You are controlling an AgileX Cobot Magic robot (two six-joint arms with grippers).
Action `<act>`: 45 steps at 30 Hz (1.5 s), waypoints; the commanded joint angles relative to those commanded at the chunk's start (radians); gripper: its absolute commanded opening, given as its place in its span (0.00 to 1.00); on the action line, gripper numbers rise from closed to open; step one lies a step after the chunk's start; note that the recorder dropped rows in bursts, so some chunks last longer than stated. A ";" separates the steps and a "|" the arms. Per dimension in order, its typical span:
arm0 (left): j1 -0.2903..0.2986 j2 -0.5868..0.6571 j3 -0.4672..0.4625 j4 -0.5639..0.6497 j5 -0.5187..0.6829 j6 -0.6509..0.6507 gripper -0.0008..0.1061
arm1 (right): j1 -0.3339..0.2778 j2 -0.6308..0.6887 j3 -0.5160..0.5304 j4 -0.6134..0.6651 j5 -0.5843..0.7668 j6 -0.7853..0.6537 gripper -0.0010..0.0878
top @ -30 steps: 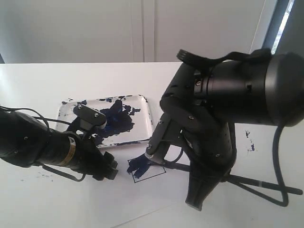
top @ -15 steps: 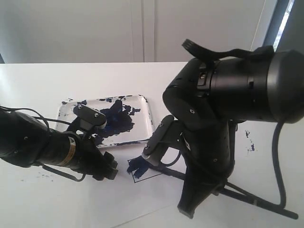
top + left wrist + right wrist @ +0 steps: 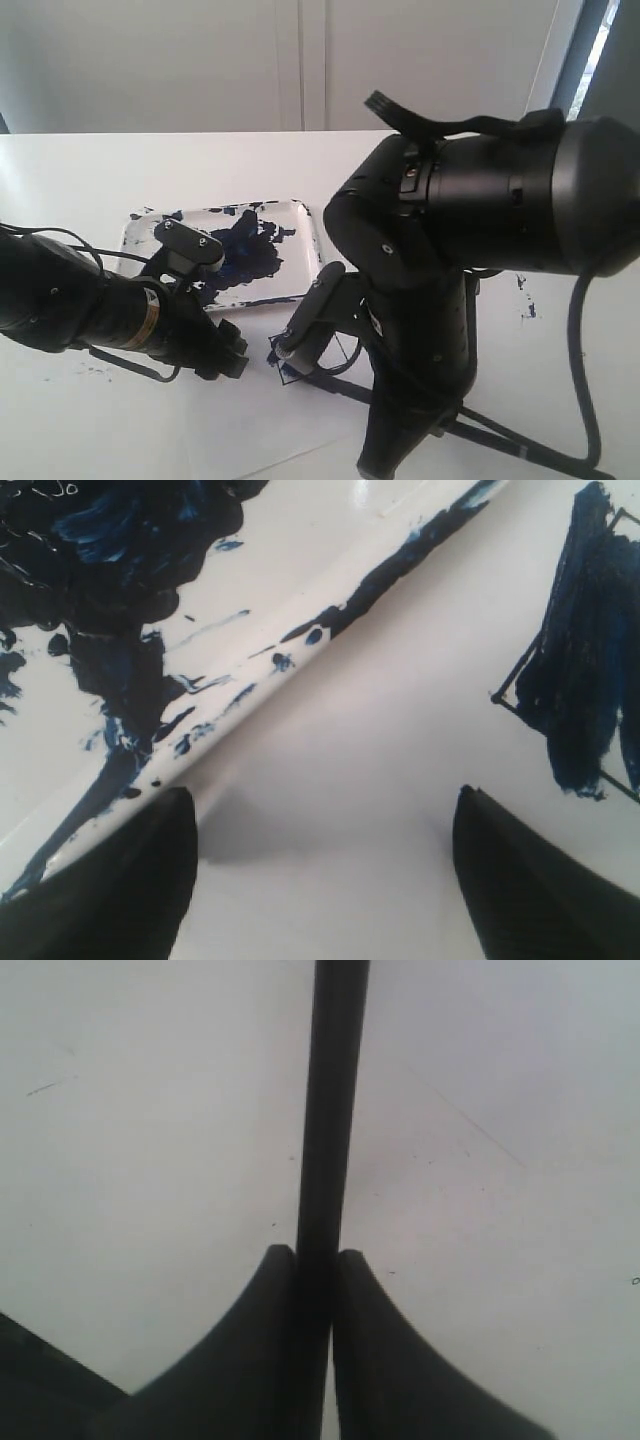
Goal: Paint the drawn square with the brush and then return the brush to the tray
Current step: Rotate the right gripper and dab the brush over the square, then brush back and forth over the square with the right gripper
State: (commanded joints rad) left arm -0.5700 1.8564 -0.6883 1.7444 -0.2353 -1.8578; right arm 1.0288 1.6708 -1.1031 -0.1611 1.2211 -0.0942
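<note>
Brush (image 3: pixel 330 1110), single, pinched in right hand (image 3: pixel 315 1260); left hand (image 3: pixel 322 815) spread near one smeared tray (image 3: pixel 290 550) and one drawn square (image 3: pixel 580 680).

Soft daylight, blurry wrist views

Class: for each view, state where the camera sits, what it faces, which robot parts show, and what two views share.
Exterior: off the arms, facing table, tray and both arms.
Left wrist: left arm, facing tray rim and drawn square; open left gripper shows.
Right wrist: right arm, facing table; right gripper shut on brush.
Shared: exterior and left wrist show the tray.
</note>
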 joint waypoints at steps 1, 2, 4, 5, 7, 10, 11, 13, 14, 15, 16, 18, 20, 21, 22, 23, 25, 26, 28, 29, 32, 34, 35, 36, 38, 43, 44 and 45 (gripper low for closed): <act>0.000 0.000 0.000 0.000 0.000 0.000 0.71 | 0.000 0.000 0.000 0.000 0.000 0.000 0.01; 0.000 0.000 0.000 0.000 0.000 0.000 0.71 | 0.000 0.000 0.000 0.000 0.000 0.000 0.01; 0.000 0.000 0.000 0.000 0.000 0.000 0.71 | 0.000 0.000 0.000 0.000 0.000 0.000 0.01; 0.000 0.000 0.000 0.000 0.000 0.000 0.71 | 0.000 0.000 0.000 -0.004 0.000 0.002 0.01; 0.000 0.000 0.000 0.000 0.000 0.000 0.71 | 0.000 0.000 0.000 -0.029 0.000 0.017 0.01; 0.000 0.000 0.000 0.000 0.000 0.000 0.71 | 0.000 0.002 0.000 -0.089 0.000 0.032 0.01; 0.000 0.000 0.000 0.000 0.000 0.000 0.71 | 0.000 0.003 0.000 -0.115 0.000 0.049 0.01; 0.000 0.000 0.000 0.000 -0.002 0.000 0.71 | -0.002 0.005 0.000 -0.163 0.000 0.078 0.01; 0.000 0.000 0.000 0.000 -0.002 0.000 0.71 | -0.002 0.005 0.000 -0.173 0.000 0.079 0.01; 0.000 0.000 0.000 0.000 -0.002 0.000 0.71 | -0.002 0.005 0.000 -0.173 0.000 0.079 0.01; 0.000 0.000 0.000 0.000 -0.004 0.000 0.71 | -0.002 0.005 0.000 -0.173 0.000 0.079 0.01; 0.000 0.000 0.000 0.000 -0.004 0.000 0.71 | -0.002 0.007 0.000 -0.170 0.000 0.079 0.01; 0.000 0.000 0.000 0.000 -0.004 0.000 0.71 | -0.004 0.007 0.000 -0.177 0.000 0.079 0.01; 0.000 0.000 0.000 0.000 -0.004 0.000 0.71 | -0.004 0.007 0.000 -0.182 0.000 0.079 0.01; 0.000 0.000 0.000 0.000 -0.004 0.000 0.71 | -0.006 0.007 0.000 -0.190 0.000 0.079 0.01; 0.000 0.000 0.000 0.000 -0.006 0.000 0.71 | -0.011 0.008 0.000 -0.194 0.000 0.079 0.01; 0.000 0.000 0.000 0.000 -0.006 0.000 0.71 | -0.028 0.009 0.001 -0.194 0.000 0.079 0.01; 0.000 0.000 0.000 0.000 -0.006 0.000 0.71 | -0.039 0.009 0.007 -0.200 0.000 0.079 0.01; 0.000 0.000 0.000 0.000 -0.006 0.000 0.71 | -0.060 0.009 0.030 -0.204 0.000 0.079 0.01; 0.000 0.000 0.000 0.000 -0.006 0.000 0.71 | -0.064 0.009 0.040 -0.206 0.000 0.079 0.01; 0.000 0.000 0.000 0.000 -0.004 0.000 0.71 | -0.062 0.006 0.047 -0.136 0.000 0.071 0.01; 0.000 0.000 0.000 0.000 -0.002 0.000 0.71 | -0.062 0.006 0.047 -0.093 0.000 0.054 0.01; 0.000 0.000 0.000 0.000 0.000 0.000 0.71 | -0.062 0.006 0.047 -0.077 0.000 0.046 0.01; 0.000 0.000 0.000 0.000 0.000 0.000 0.71 | -0.061 0.006 0.047 -0.064 0.000 0.044 0.01; 0.000 0.000 0.000 0.000 0.000 0.000 0.71 | -0.045 0.006 0.047 -0.055 0.000 0.044 0.01; 0.000 0.000 0.000 0.000 0.002 0.000 0.71 | 0.021 0.006 0.047 -0.043 0.000 0.044 0.01; 0.000 0.000 0.000 0.000 0.002 0.000 0.71 | 0.030 0.006 0.047 -0.038 0.000 0.044 0.01; 0.000 0.000 0.000 0.000 0.002 0.000 0.71 | 0.038 0.006 0.047 -0.034 0.000 0.044 0.01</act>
State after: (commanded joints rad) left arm -0.5700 1.8564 -0.6883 1.7444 -0.2334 -1.8579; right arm 1.0663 1.6764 -1.0564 -0.1948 1.2211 -0.0499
